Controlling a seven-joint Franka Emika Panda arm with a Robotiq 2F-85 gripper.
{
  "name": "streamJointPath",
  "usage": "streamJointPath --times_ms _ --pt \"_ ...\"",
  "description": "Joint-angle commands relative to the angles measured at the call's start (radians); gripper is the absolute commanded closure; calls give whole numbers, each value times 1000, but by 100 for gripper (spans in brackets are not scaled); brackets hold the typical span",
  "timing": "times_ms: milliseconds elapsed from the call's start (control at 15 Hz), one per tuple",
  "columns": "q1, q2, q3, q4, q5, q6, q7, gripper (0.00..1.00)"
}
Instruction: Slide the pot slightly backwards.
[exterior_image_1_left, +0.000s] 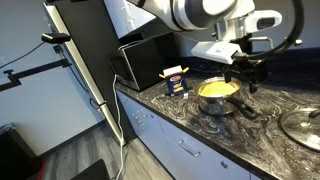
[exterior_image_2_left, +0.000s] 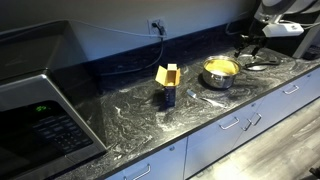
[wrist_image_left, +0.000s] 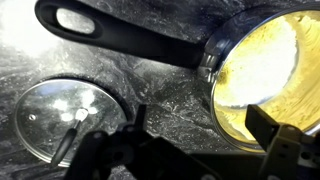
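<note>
The pot (exterior_image_1_left: 218, 90) is a shiny silver saucepan with a yellowish inside, standing on the dark marbled counter; it shows in both exterior views (exterior_image_2_left: 221, 72). In the wrist view the pot (wrist_image_left: 268, 75) fills the right side, and its dark handle (wrist_image_left: 120, 35) runs to the upper left. My gripper (wrist_image_left: 200, 128) is open just above the pot's rim by the handle. One finger is over the yellow inside and the other is outside the wall. It holds nothing. In the exterior views the gripper (exterior_image_1_left: 245, 75) (exterior_image_2_left: 250, 45) hangs over the pot's edge.
A flat glass lid with a knob (wrist_image_left: 65, 120) lies on the counter beside the handle (exterior_image_1_left: 305, 125). A blue and yellow box (exterior_image_1_left: 175, 82) (exterior_image_2_left: 168, 85) stands near the pot. A microwave (exterior_image_1_left: 140, 60) (exterior_image_2_left: 40, 100) is further along, and the counter's front edge (exterior_image_1_left: 190, 130) is close.
</note>
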Motion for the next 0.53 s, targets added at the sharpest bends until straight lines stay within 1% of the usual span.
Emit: streamJointPath --times_ms 0,333,400,467 --pt "-14 90 15 130 5 -67 -83 0" --pt "-19 162 28 215 9 -90 -119 0" --pt "-19 171 29 226 10 -93 -117 2" --pt "-21 180 32 236 13 -95 -116 27"
